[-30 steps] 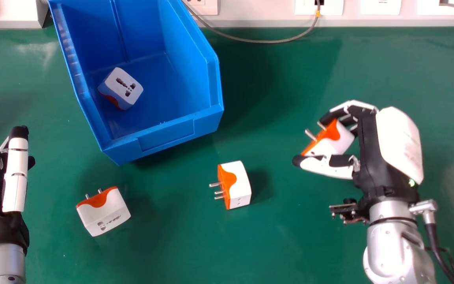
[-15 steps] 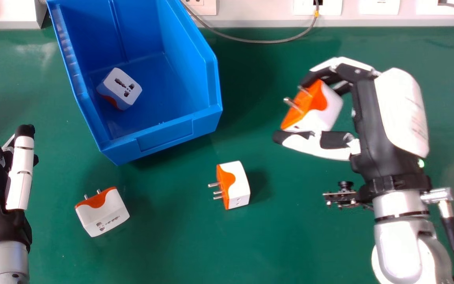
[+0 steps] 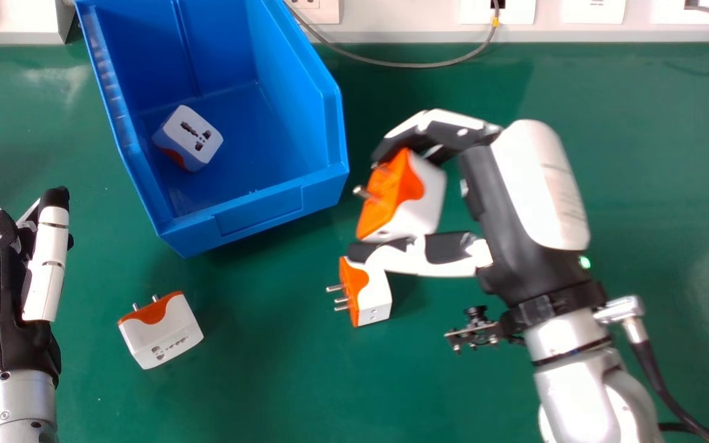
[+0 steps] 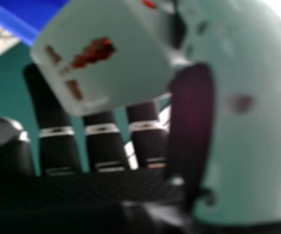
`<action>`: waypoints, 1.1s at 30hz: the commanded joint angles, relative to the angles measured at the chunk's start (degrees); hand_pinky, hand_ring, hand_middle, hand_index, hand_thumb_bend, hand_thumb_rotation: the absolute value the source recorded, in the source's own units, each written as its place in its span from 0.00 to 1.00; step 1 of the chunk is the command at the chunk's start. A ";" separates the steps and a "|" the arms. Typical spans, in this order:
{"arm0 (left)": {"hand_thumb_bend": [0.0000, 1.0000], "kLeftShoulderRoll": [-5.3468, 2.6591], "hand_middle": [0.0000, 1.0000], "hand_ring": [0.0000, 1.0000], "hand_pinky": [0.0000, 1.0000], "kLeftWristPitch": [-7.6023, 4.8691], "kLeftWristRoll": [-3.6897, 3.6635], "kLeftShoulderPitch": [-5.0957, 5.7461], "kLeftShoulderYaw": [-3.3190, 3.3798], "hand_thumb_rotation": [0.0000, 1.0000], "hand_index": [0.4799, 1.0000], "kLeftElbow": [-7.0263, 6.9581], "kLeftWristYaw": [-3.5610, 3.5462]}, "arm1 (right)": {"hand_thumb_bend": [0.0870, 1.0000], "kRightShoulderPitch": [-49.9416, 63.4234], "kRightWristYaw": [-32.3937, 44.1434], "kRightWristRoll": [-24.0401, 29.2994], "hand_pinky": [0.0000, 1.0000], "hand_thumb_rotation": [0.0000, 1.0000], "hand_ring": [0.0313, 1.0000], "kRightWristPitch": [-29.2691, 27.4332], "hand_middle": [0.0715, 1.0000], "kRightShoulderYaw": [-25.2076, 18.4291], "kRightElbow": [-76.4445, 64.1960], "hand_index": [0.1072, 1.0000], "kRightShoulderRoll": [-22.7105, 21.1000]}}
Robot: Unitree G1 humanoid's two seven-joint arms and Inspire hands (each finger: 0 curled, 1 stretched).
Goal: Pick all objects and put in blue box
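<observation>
One green counter runs from the near side back to a pale wall panel with socket plates. A grey cable droops onto the counter's far end. Left hand: over the counter's left side, fingers extended, grasping nothing. Near adapter, white and orange: on the counter in front of the box, pins away from the robot, slotted face toward it. Middle adapter: on the counter, pins to the left, its far end partly covered by the right thumb. Right hand: fingers and thumb curled round the held adapter, which is just right of the box, outside it. The held adapter's pins point left, toward the box, whose right wall stands between it and the interior; its long axis slants from near left to far right. In the right hand view its slotted face is toward the camera. Blue box: open-topped, on the counter beyond the near adapter. Boxed adapter: inside, toward the left wall, slotted face up.
</observation>
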 commanded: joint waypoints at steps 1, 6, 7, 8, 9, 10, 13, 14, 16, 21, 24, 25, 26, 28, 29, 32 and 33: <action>0.45 0.07 0.86 0.90 0.84 -0.29 0.97 0.11 -0.18 0.77 0.76 -1.52 0.61 | 0.44 -2.33 0.52 0.76 0.03 0.15 0.03 -1.98 0.05 0.78 0.40 0.41 0.97; 0.46 -0.38 0.86 0.90 0.83 0.52 2.05 0.55 -0.88 0.77 0.76 -2.68 1.49 | 0.44 -5.49 0.49 -0.11 0.03 0.14 0.03 -3.62 0.05 1.99 4.71 0.41 2.12; 0.46 -0.43 0.86 0.90 0.83 0.64 2.15 0.59 -0.93 0.78 0.76 -2.82 1.56 | 0.44 -5.90 0.45 -0.17 0.03 0.14 0.03 -3.82 0.05 2.05 5.24 0.41 2.25; 0.46 -0.56 0.86 0.90 0.83 0.82 2.25 0.66 -1.05 0.78 0.76 -3.06 1.71 | 0.44 -6.45 0.43 -0.25 0.03 0.14 0.03 -4.05 0.05 2.14 5.86 0.41 2.34; 0.46 -0.47 0.86 0.90 0.83 0.77 2.32 0.47 -0.99 0.78 0.76 -2.69 1.85 | 0.44 -7.77 0.27 -0.65 0.03 0.14 0.04 -4.33 0.05 2.47 7.18 0.41 2.58; 0.47 -0.46 0.86 0.90 0.82 0.77 2.56 0.42 -1.06 0.78 0.76 -2.66 2.15 | 0.44 -9.29 0.14 -1.05 0.03 0.14 0.04 -4.63 0.06 2.78 8.69 0.41 2.82; 0.47 -0.30 0.86 0.90 0.82 0.49 2.69 0.30 -1.09 0.79 0.77 -2.28 2.42 | 0.44 -13.02 -0.74 -2.08 0.04 0.14 0.04 -5.56 0.06 3.43 12.76 0.41 3.43; 0.47 -0.33 0.86 0.90 0.82 0.17 2.63 0.12 -1.09 0.80 0.77 -1.85 2.45 | 0.44 -14.24 -1.08 -2.35 0.04 0.14 0.04 -5.88 0.06 3.55 14.11 0.41 3.66; 0.47 -0.64 0.86 0.90 0.82 -0.22 2.56 0.11 -1.26 0.80 0.77 -1.83 2.58 | 0.44 -16.63 -1.67 -2.76 0.04 0.14 0.04 -6.33 0.06 3.78 16.79 0.41 4.15; 0.47 -1.81 0.87 0.90 0.82 0.20 3.06 1.17 -2.40 0.80 0.77 -4.49 3.23 | 0.44 -22.37 -2.81 -3.75 0.04 0.14 0.05 -6.23 0.08 4.33 23.23 0.41 5.56; 0.46 -2.10 0.87 0.90 0.82 0.31 3.29 1.53 -2.73 0.81 0.78 -5.27 3.23 | 0.44 -26.48 -3.18 -4.43 0.04 0.14 0.06 -5.46 0.08 4.87 27.64 0.41 6.61; 0.46 -2.10 0.87 0.90 0.82 0.30 3.31 1.54 -2.74 0.81 0.78 -5.24 3.20 | 0.44 -27.85 -3.19 -4.61 0.05 0.14 0.06 -5.19 0.08 5.00 29.08 0.41 7.07; 0.46 -2.05 0.87 0.90 0.83 0.37 3.35 1.52 -2.70 0.81 0.78 -5.21 3.15 | 0.44 -29.71 -3.17 -4.64 0.05 0.14 0.06 -4.98 0.08 5.15 31.14 0.41 7.74; 0.46 -2.00 0.87 0.90 0.83 0.47 3.45 1.55 -2.67 0.81 0.78 -5.21 3.10 | 0.44 -32.32 -3.32 -4.63 0.05 0.14 0.06 -4.80 0.08 5.38 34.19 0.41 8.68; 0.45 -2.00 0.87 0.90 0.83 0.45 3.49 1.56 -2.66 0.81 0.78 -5.13 3.10 | 0.44 -33.62 -3.45 -4.60 0.05 0.14 0.06 -4.69 0.08 5.49 35.80 0.41 9.17; 0.45 -2.01 0.87 0.91 0.83 0.68 3.65 1.85 -2.74 0.82 0.79 -5.67 3.10 | 0.44 -38.19 -4.39 -4.56 0.05 0.14 0.06 -4.45 0.08 5.88 41.74 0.41 10.97; 0.45 -2.05 0.87 0.91 0.83 0.94 3.71 1.96 -2.82 0.82 0.79 -6.00 3.10 | 0.44 -39.88 -4.83 -4.62 0.05 0.14 0.06 -4.36 0.08 6.06 43.92 0.41 11.55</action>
